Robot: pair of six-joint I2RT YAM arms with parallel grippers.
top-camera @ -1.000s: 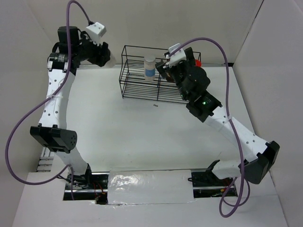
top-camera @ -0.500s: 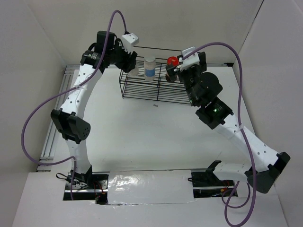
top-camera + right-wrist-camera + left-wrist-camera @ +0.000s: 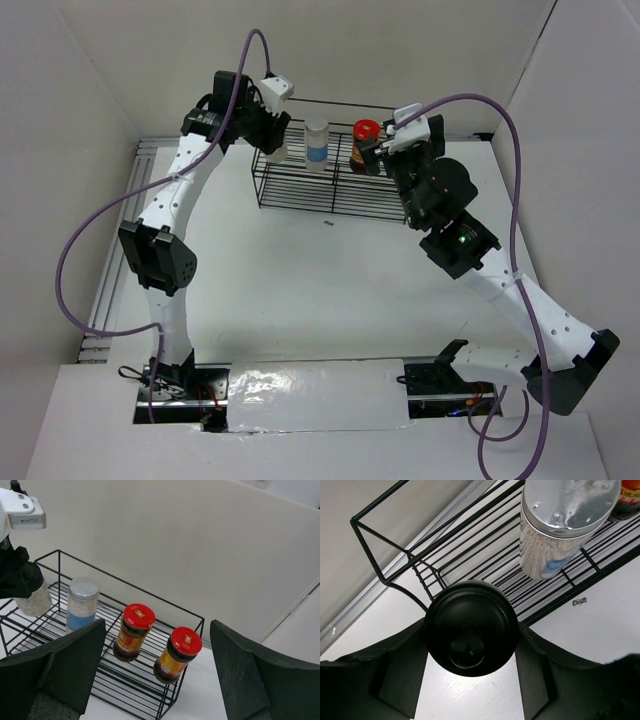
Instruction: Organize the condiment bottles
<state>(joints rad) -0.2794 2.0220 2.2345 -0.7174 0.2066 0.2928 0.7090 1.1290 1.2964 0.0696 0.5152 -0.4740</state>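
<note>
My left gripper (image 3: pixel 272 140) is shut on the whitish black-capped bottle (image 3: pixel 471 627) and holds it at the left end of the black wire rack (image 3: pixel 300 185). The bottle also shows in the right wrist view (image 3: pixel 31 600). The white blue-labelled bottle (image 3: pixel 316 142) stands in the rack to its right. Two dark-brown jars with red lids stand in the rack's right half, one (image 3: pixel 132 632) left of the other (image 3: pixel 178 655). From above only one red lid (image 3: pixel 366 129) shows. My right gripper (image 3: pixel 158 622) is open and empty, just in front of the jars.
White walls stand close behind the rack and on both sides. A small dark speck (image 3: pixel 328 224) lies on the table in front of the rack. A metal rail (image 3: pixel 115 270) runs along the table's left edge.
My left arm has moved a little right and down to the rack's left end with the black-capped bottle. My right gripper has drawn back from the rack, uncovering a red-lidded jar.
</note>
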